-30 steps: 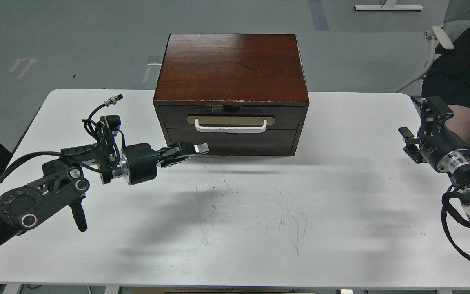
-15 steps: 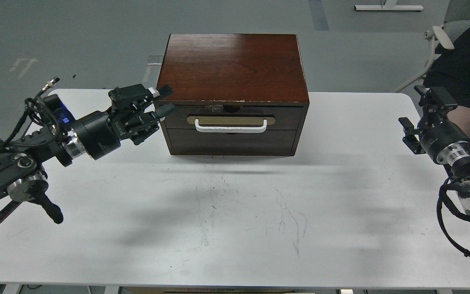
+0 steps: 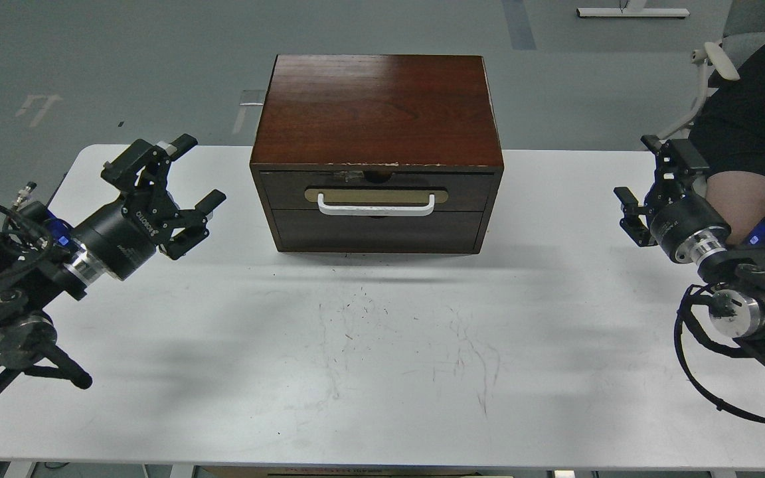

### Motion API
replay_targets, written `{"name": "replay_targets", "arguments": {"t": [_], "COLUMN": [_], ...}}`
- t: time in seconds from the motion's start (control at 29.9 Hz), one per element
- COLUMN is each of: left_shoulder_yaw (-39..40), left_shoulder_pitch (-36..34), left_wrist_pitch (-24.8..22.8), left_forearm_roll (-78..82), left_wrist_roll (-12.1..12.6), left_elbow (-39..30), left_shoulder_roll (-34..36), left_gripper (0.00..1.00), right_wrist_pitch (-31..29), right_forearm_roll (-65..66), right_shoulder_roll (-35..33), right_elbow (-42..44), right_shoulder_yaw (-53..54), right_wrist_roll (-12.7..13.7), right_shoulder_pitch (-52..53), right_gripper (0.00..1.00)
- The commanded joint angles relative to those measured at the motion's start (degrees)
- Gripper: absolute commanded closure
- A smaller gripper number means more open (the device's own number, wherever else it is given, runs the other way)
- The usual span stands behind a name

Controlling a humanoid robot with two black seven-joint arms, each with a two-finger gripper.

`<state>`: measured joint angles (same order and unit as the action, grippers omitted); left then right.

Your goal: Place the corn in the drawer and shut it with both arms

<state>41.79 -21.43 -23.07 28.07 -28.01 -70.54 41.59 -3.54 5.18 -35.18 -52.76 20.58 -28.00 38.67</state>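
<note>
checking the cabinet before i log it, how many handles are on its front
1: a white bar handle on the upper drawer. The lower panel has none showing. The cabinet's sides and back are hidden.

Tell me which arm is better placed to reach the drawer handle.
Left, probably. The left gripper hangs open close beside the cabinet's left side, near the handle. The right gripper, also open, sits farther away near the table's right edge.

A big white flat surface (image 3: 389, 372) with rounded corners fills most of the view. It has thin dark scratch marks (image 3: 416, 338) in the middle. Behind it is a smooth grey floor (image 3: 123, 60). A white and grey chair (image 3: 714, 63) stands at the far right. Soft shadows lie on the surface.
</note>
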Motion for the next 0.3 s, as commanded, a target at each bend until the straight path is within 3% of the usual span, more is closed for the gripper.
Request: {"name": "replay_targets", "arguments": {"t": [0.0,0.27], "left_shoulder_yaw": [1.4,1.5], "left_shoulder_pitch": [2.1,3.0], "left_wrist_pitch": [-0.4,-1.7], "left_forearm_roll": [-0.2,-1.9], "left_wrist_roll": [0.0,0.0], "left_elbow": [0.1,0.9], "left_shoulder_roll": [-0.3,-0.4], "left_gripper": [0.00,0.00], "right_wrist_pitch": [-0.2,-0.5], "right_forearm_roll": [0.0,0.0], "right_shoulder_roll": [0.1,0.2], "right_elbow": [-0.1,-0.2], "right_shoulder_yaw": [0.0,0.0], "right_wrist_roll": [0.0,0.0], "right_shoulder_pitch": [-0.1,-0.1], "right_gripper": [0.00,0.00]}}
